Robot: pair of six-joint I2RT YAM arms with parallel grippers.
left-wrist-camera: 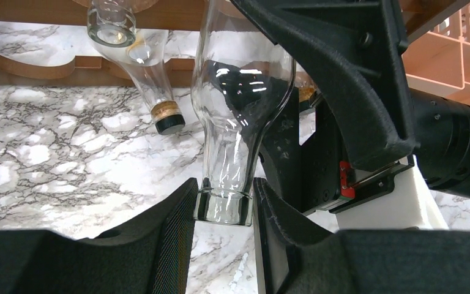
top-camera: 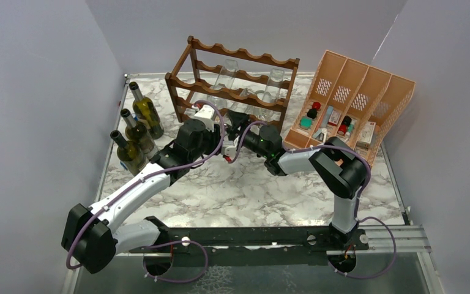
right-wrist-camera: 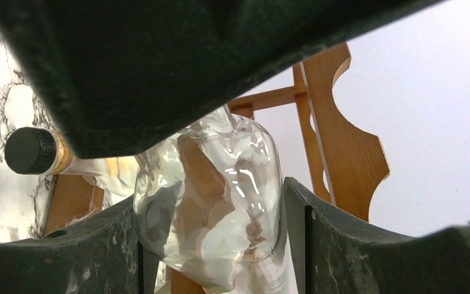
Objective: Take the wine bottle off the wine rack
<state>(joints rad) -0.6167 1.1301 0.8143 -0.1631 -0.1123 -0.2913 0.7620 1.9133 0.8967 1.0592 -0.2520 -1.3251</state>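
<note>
With the left claw point(left-wrist-camera: 223, 207) pinching the slick glass mouth of the clear wine bottle point(left-wrist-camera: 242, 92) and the right claw point(right-wrist-camera: 211, 239) clasping its shoulder just ahead, in front of the wine rack point(top-camera: 245, 55), mismatched pulls might slip it loose.

In the top view the wine rack point(top-camera: 232, 76) stands at the upper centre of the desk point(top-camera: 238, 190). A divided organiser point(top-camera: 358, 98) is just right of it, and three upright bottles point(top-camera: 139, 136) stand in a row near the left edge. Just before the rack, the wine bottle point(left-wrist-camera: 238, 104) has its neck between the left hand point(left-wrist-camera: 223, 205) fingers and its body between the right hand point(right-wrist-camera: 211, 226) fingers, and a capped bottle point(left-wrist-camera: 159, 98) lies in the rack to its left.
</note>
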